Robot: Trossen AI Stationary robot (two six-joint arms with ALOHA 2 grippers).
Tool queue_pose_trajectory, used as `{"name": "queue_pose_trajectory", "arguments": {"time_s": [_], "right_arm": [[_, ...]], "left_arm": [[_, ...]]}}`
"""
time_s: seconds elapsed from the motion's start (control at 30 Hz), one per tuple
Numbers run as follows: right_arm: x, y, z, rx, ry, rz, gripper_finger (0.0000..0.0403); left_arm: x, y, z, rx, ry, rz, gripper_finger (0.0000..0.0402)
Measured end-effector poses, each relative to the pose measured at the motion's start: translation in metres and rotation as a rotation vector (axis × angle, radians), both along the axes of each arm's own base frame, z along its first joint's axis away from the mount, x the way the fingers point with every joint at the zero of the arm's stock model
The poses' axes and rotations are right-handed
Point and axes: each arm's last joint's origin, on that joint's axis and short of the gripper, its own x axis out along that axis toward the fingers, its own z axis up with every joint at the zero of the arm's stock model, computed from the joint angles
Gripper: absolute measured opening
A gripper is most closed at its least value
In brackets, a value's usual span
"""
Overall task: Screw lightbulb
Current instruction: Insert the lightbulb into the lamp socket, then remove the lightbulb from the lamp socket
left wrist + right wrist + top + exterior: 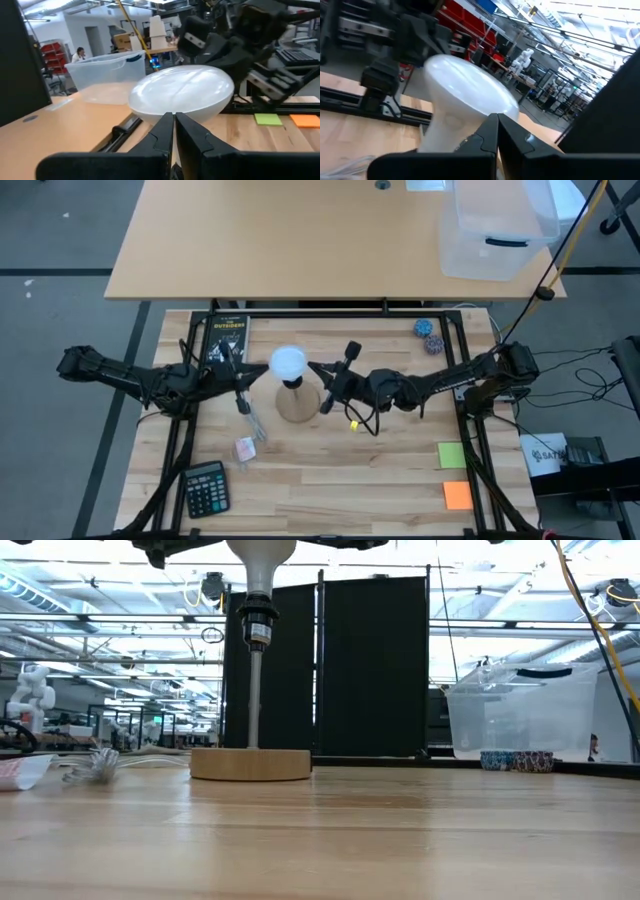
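Observation:
The white lightbulb sits upright in the black socket on top of the stand, whose thin stem rises from a round wooden base at the table's middle. My left gripper is shut, level, its tips at the bulb's left side; the dome shows in its wrist view. My right gripper is shut, level, its tips at the bulb's right side; the bulb shows in its wrist view. My left gripper's shut fingertips point level from the table's left at the dome's lower edge; I cannot tell whether they touch it. My right gripper's shut fingertips point level from the table's right at the bulb below its dome; I cannot tell whether they touch it.
A dark book lies far left, a crumpled clear wrapper and a calculator near left. Two small patterned cups stand far right. Green and orange notes lie near right. A clear bin stands on the far table.

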Motion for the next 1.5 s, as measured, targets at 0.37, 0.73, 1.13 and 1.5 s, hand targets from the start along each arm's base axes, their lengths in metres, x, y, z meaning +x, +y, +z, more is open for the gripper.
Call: {"name": "queue_pose_trajectory", "arguments": {"time_s": [0.37, 0.73, 1.13, 1.5], "right_arm": [[-0.001, 0.016, -0.005, -0.025, 0.053, 0.102, 0.0000], [-0.003, 0.027, -0.023, 0.005, 0.226, 0.151, 0.0000], [-0.002, 0.021, -0.025, 0.110, 0.207, 0.135, 0.0000], [-0.002, 0.019, -0.028, 0.186, 0.204, 0.121, 0.0002]], "left_arm": [[0.000, 0.002, -0.002, -0.065, -0.011, 0.075, 0.0024], [0.001, -0.003, -0.008, -0.073, 0.053, -0.104, 0.0025], [0.032, -0.014, -0.054, -0.190, 0.331, -0.136, 0.0061], [0.049, -0.013, -0.082, -0.214, 0.422, 0.047, 0.0184]]}}
